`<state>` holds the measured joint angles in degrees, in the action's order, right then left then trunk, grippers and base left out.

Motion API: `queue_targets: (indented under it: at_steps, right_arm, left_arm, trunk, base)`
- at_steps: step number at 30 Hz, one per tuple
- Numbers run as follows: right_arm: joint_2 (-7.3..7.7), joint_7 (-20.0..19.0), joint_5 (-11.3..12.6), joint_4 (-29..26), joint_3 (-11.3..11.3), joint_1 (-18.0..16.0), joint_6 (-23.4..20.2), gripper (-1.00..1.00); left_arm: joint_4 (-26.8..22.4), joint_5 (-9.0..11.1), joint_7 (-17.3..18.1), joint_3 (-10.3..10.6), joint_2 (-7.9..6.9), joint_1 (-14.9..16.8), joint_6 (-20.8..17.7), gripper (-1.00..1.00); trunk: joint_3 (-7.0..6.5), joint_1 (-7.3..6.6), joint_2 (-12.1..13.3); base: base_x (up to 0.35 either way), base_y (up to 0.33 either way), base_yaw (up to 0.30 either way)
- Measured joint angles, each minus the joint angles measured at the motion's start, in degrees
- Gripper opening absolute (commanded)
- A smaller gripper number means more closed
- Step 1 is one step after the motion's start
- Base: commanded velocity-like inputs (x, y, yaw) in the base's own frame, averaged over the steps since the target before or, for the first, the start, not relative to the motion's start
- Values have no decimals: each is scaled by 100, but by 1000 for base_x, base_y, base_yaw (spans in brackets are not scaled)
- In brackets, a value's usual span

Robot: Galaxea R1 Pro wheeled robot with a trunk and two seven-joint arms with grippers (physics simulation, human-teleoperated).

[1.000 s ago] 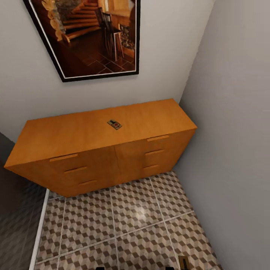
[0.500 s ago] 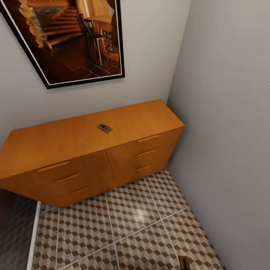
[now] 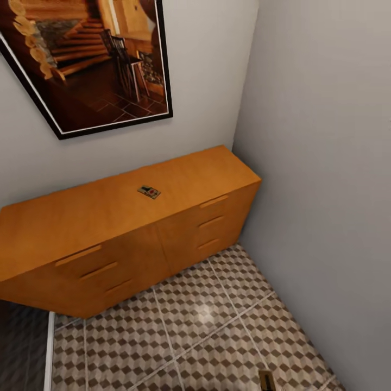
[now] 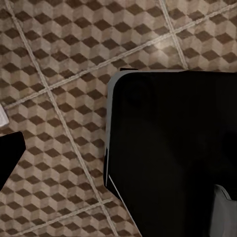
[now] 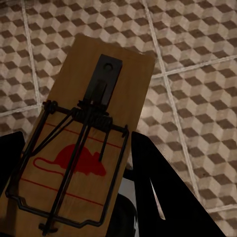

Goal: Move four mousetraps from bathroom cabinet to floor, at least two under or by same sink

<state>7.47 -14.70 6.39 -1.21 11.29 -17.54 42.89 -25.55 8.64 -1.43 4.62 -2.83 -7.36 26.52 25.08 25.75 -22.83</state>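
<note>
Cabinet [image 3: 108, 217] filled the left and middle of the head view, its long back pushed against the rear wall beneath a framed picture [image 3: 89, 60] and its right end tucked into the corner by the grey side wall [image 3: 326, 163]. One mousetrap [image 3: 149, 191] lay flat near the middle of the cabinet's top, well apart from every edge, apparently waiting there to be collected. Drawer fronts looked closed, their slim bar handles flush in rows. Below, the bathroom floor [image 3: 206, 320] spread out in cube-patterned tiles, and at the lower right edge of that view a narrow tan sliver [image 3: 266, 380] showed, probably the carried trap seen edge-on, though too little of it showed to be sure.

The left wrist view looked down at floor tiles past a large dark block of the robot's own body [image 4: 173, 153]; whether the left claw was open or closed could not be told.

In the right wrist view, a second mousetrap [image 5: 84, 148] sat clamped between the right claw's [image 5: 74, 163] dark fingers [image 5: 158, 187], held face-up above the tiles with its red mouse mark and wire bar plain. It seemed carried that way so it could be set flat on the floor.
</note>
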Motion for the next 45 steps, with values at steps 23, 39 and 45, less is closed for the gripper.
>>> queue_targets:
  at_steps: [23,39,45]
  right_arm:
    - [-1,-1,-1,1,1,0,3,-100]
    - [-1,0,0,0,0,0,1,-100]
    - [-1,1,-1,0,0,0,2,-100]
  left_arm:
    - [103,-10,0,167,0,1,2,100]
    - [102,-9,0,167,0,0,-1,100]
    - [102,-10,0,167,0,0,-2,100]
  trunk:
    - [-155,0,0]
    - [-263,0,0]
    - [-303,0,0]
  base:
    - [0,80,-223]
    - [0,104,-223]
    - [0,177,-222]
